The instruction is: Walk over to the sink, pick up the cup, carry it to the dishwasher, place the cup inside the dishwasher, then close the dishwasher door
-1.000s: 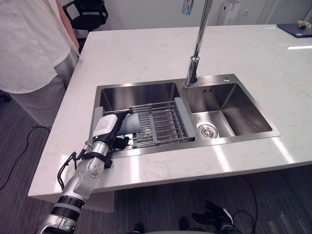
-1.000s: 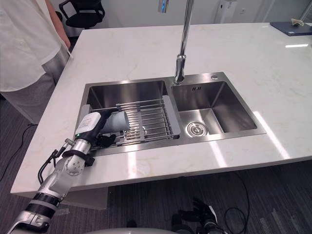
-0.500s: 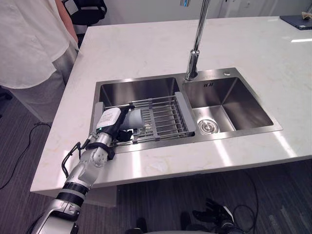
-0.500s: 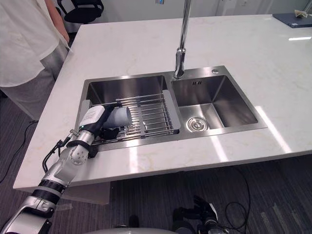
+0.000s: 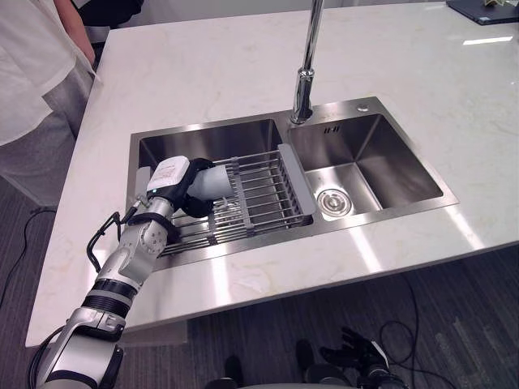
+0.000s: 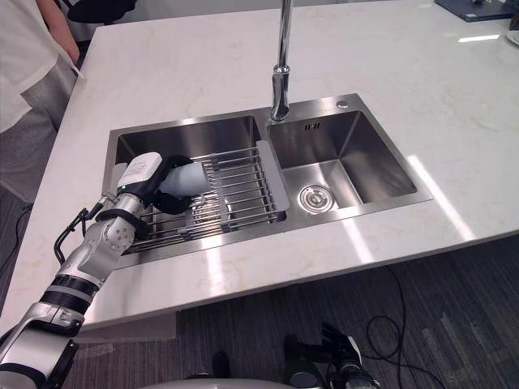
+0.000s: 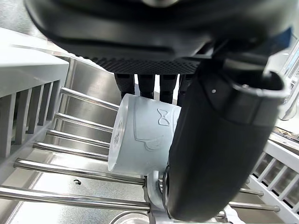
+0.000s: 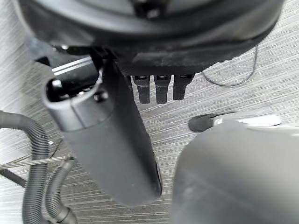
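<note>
Left hand [image 5: 188,193] grips a pale grey cup [image 5: 216,180] w/ fingers & thumb curled round it. Cup lies on its side over the wire rack [image 5: 272,190] in the sink's [image 5: 389,166] left basin. Right hand [image 5: 355,355] hangs low near the floor [image 5: 454,324], fingers relaxed. A person [image 5: 32,73] stands by the tabletop [image 5: 203,73] corner.

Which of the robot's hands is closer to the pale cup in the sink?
Left. The left hand grips the cup at the sink's rack; the right hand hangs low near the floor, well below the countertop.
</note>
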